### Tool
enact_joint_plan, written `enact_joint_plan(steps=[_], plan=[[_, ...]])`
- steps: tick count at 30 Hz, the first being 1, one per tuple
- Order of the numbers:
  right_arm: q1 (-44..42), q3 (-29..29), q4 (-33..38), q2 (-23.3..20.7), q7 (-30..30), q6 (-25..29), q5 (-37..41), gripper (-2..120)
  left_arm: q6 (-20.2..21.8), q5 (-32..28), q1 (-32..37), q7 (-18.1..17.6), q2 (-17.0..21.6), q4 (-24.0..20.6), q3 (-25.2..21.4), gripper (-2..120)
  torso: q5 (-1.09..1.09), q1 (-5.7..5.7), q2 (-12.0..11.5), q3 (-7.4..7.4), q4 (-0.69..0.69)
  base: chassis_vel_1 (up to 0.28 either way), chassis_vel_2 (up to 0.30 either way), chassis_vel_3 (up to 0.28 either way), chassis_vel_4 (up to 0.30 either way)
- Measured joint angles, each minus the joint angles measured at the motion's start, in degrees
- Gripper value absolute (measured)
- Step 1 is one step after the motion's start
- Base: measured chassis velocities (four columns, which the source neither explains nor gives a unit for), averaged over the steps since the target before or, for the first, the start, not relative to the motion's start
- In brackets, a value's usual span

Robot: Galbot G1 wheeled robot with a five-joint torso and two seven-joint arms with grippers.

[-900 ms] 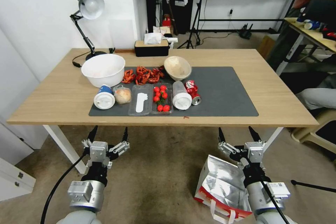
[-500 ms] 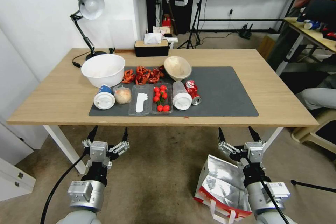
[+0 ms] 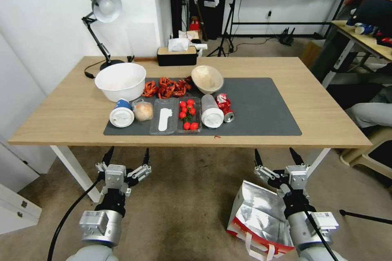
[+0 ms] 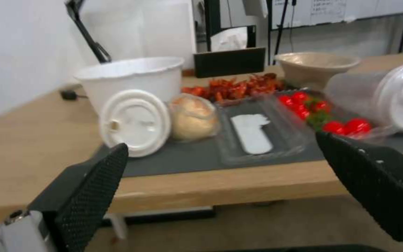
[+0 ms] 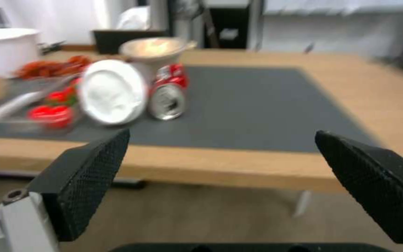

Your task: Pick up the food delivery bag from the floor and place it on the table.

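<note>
Nearest to me, the food delivery bag (image 3: 255, 216) sits on the floor (image 3: 183, 204) at my right, foil lining gaping upward, white strap handles trailing off its red base trim. My right gripper (image 3: 277, 155) hangs above the bag's far rim with its fingers spread wide and nothing between them; my left gripper (image 3: 126, 154) is likewise spread and empty, raised just short of the table (image 3: 73, 114) edge. I judge we're at the very start: nothing is grasped yet. The next move, as I see it, calls for bringing the right gripper down onto a strap or the rim, then lifting clear of the table edge. The bare stretch of dark mat (image 3: 261, 106) on the right looks like the landing spot. I can't read any print on the crushed red can (image 5: 169, 91).
</note>
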Motion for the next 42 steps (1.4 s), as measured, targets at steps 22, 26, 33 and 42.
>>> enact_joint_plan(steps=[22, 26, 33, 42], plan=[[0.5, 1.4, 1.0, 0.2, -1.1, 0.6, 2.4, 100, -5.7, -11.0, -1.8, -6.6, 5.7, 0.0, 6.6, 100, 0.02, 0.00, 0.0, 0.00, 0.00, 0.000, 0.000, 0.000, 0.000], [0.4, 1.5, 1.1, 0.3, -0.9, 0.7, 2.2, 100, -6.6, -11.1, -1.8, -6.7, 5.8, 0.2, 6.6, 100, 0.01, 0.00, 0.0, 0.00, 0.00, 0.000, 0.000, 0.000, 0.000], [0.5, 1.5, 0.9, 0.5, -0.7, 0.7, 1.8, 100, -7.2, -12.0, -1.9, -7.9, 5.9, 0.6, 6.5, 100, 0.01, 0.00, 0.0, 0.00, 0.00, 0.000, 0.000, 0.000, 0.000], [0.5, 1.5, 0.6, 0.6, -0.6, 1.0, 1.2, 100, -7.7, -12.9, -2.2, -8.3, 5.9, 1.2, 6.5, 100, 0.02, 0.00, 0.0, 0.00, 0.00, 0.000, 0.000, 0.000, 0.000]])
